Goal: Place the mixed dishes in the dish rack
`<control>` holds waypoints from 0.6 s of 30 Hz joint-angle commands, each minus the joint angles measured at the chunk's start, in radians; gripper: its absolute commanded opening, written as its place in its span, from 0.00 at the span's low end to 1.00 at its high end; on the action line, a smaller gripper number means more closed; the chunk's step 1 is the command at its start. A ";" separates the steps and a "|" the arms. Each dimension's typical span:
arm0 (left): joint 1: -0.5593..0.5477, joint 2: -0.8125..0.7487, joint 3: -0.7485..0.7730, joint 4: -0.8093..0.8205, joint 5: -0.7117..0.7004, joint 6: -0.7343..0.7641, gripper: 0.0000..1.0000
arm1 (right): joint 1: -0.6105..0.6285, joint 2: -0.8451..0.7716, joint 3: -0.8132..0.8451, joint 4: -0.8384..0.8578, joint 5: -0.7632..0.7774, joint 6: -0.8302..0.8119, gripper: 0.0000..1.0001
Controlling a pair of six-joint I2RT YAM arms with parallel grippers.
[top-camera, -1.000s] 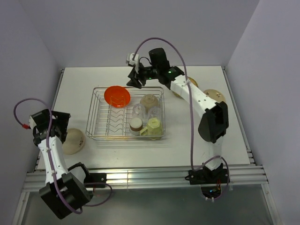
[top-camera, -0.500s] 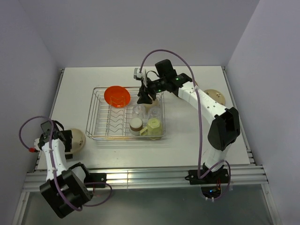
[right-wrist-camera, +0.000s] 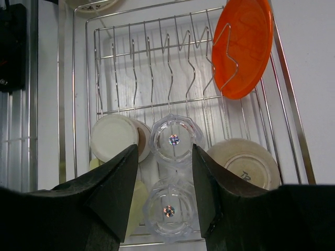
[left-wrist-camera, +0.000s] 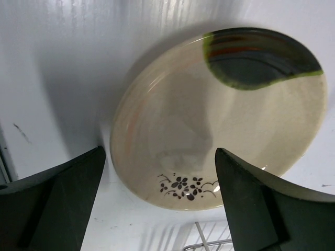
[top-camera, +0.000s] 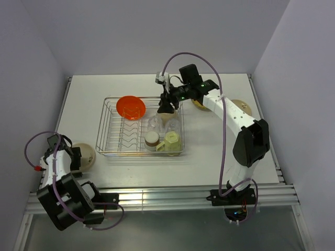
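Note:
The dish rack point(top-camera: 118, 137) stands mid-table. It holds an upright orange plate point(top-camera: 131, 107), two clear cups point(top-camera: 155, 124), a brown cup point(top-camera: 152, 138) and a pale green mug point(top-camera: 172, 141). My right gripper point(top-camera: 166, 102) hovers open and empty over the rack's right part. In the right wrist view it point(right-wrist-camera: 164, 151) is above the clear cups point(right-wrist-camera: 172, 140), with an upturned beige bowl point(right-wrist-camera: 246, 164) beside them. My left gripper point(top-camera: 70, 157) is open, its fingers on either side of the rim of a cream flowered plate point(left-wrist-camera: 220, 120) lying on the table at the left point(top-camera: 86, 157).
A tan plate point(top-camera: 242, 107) and a yellowish plate point(top-camera: 199, 103), partly under the right arm, lie on the table right of the rack. The rack's front left corner point(left-wrist-camera: 209, 238) shows just beyond the cream plate. Walls close in the table on three sides.
My right gripper moved from behind the rack's back edge to above its right part. My left arm dropped and brought its gripper down to the cream plate.

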 commanded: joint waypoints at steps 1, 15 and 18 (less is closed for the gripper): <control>0.010 0.062 -0.065 0.143 0.022 -0.004 0.93 | -0.029 -0.037 0.030 0.000 -0.031 0.026 0.53; 0.024 0.243 -0.013 0.484 0.217 0.126 0.79 | -0.115 -0.054 -0.037 0.045 -0.081 0.038 0.53; 0.025 0.318 0.016 0.517 0.272 0.154 0.78 | -0.132 -0.056 -0.048 0.051 -0.096 0.041 0.52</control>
